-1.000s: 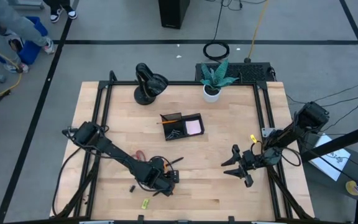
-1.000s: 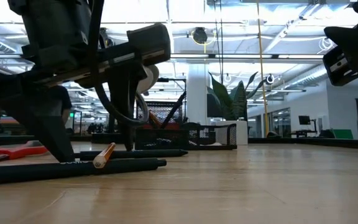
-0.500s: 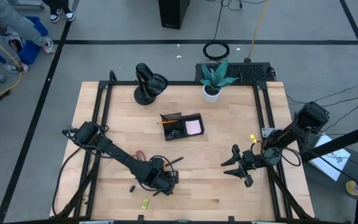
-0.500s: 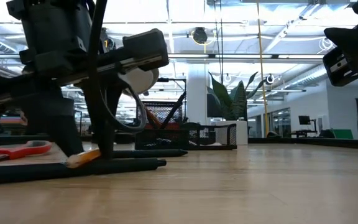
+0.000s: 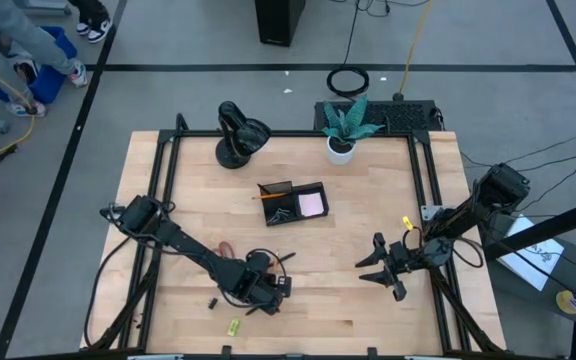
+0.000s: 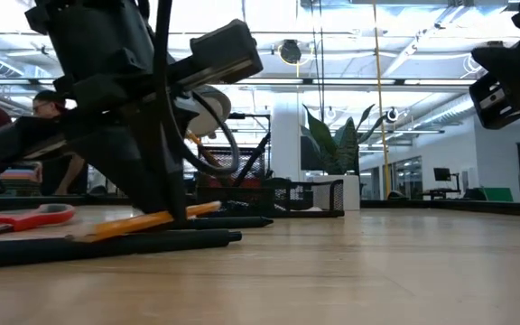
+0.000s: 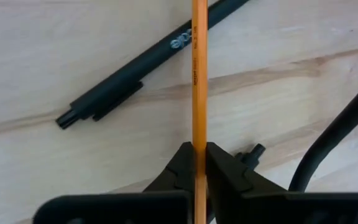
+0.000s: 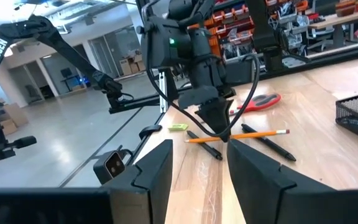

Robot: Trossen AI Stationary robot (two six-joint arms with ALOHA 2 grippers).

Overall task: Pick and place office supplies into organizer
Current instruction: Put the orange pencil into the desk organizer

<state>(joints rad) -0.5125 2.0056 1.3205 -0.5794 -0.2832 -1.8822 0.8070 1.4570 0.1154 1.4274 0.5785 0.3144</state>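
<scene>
The left arm stretches low across the table toward its front edge. The left gripper (image 7: 199, 163) points down and is pinched tight on one orange pencil (image 7: 199, 74). In the low view the pencil (image 6: 147, 221) is tilted, with one end a little off the wood.

The right arm is bent over the right side of the table. The right gripper (image 5: 382, 270) hangs above the wood, well apart from the left one. Its fingers are partly open and hold nothing.

One black pen (image 7: 145, 65) lies flat under the pencil. A second pen (image 6: 106, 245) lies next to it. The red-handled scissors (image 6: 27, 217) lie just beside the left gripper. A small yellow-green piece (image 5: 234, 326) sits near the front edge, and a tiny black clip (image 5: 212, 301) is near it.

The organizer (image 5: 291, 201) stands in the middle of the table, well apart from both grippers. It holds a pink sticky-note pad (image 5: 311, 204) and maybe one more pencil, but that is hard to see. There is bare wood between the left gripper and the organizer.
</scene>
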